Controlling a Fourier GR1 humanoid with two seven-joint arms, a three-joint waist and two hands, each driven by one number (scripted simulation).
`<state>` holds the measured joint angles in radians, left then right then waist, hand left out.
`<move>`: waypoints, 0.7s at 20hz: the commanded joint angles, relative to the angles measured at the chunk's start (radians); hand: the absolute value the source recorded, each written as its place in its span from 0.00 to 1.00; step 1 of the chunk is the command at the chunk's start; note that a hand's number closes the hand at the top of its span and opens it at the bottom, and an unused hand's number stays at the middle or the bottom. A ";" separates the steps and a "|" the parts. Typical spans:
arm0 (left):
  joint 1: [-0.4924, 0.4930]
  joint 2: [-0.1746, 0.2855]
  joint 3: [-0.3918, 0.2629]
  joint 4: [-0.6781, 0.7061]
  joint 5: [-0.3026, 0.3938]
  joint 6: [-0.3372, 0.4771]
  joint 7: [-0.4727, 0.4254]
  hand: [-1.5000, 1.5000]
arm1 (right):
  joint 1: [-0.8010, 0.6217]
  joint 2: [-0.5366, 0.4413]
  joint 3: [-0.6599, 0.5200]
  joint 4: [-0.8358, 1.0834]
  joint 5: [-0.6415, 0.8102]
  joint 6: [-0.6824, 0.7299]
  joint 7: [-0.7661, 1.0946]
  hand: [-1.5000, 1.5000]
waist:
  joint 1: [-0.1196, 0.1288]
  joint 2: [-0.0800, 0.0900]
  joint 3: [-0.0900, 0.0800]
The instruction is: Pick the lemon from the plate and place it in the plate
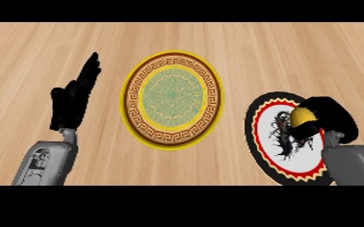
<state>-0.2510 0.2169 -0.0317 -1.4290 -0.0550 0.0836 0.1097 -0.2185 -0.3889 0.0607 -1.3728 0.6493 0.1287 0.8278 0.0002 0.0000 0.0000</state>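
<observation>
A yellow lemon (304, 117) shows at the right, with my right hand (328, 118) curled round it over a black, red and white plate (274, 144). Most of the lemon is hidden by the fingers, and I cannot tell whether it touches the plate. A second plate (173, 99), yellow-rimmed with a brown key band and a green centre, lies in the middle of the wooden counter with nothing on it. My left hand (73, 101) rests open at the left, fingers pointing up, apart from both plates.
The wooden counter (235, 43) stretches across the whole view. My grey forearms (43, 161) come in from the lower corners.
</observation>
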 commanded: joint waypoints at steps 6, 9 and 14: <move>-0.020 0.003 0.005 -0.004 0.006 -0.033 0.010 0.50 | 0.003 -0.119 0.164 -0.001 0.044 0.124 -0.428 1.00 | 0.009 0.001 0.001; -0.009 0.000 0.016 0.024 -0.007 -0.018 -0.018 0.50 | 0.020 -0.187 0.181 -0.014 0.059 0.113 -0.596 1.00 | -0.002 0.002 0.001; 0.041 0.000 0.013 -0.026 -0.008 -0.022 -0.013 0.50 | -0.014 -0.184 0.095 -0.101 0.063 -0.043 -0.694 1.00 | -0.002 -0.003 0.000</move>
<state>-0.2378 0.2185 -0.0209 -1.4428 -0.0577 0.0573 0.1107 -0.2327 -0.5576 0.1776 -1.4125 0.6976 0.1711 0.2346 0.0031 -0.0007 0.0008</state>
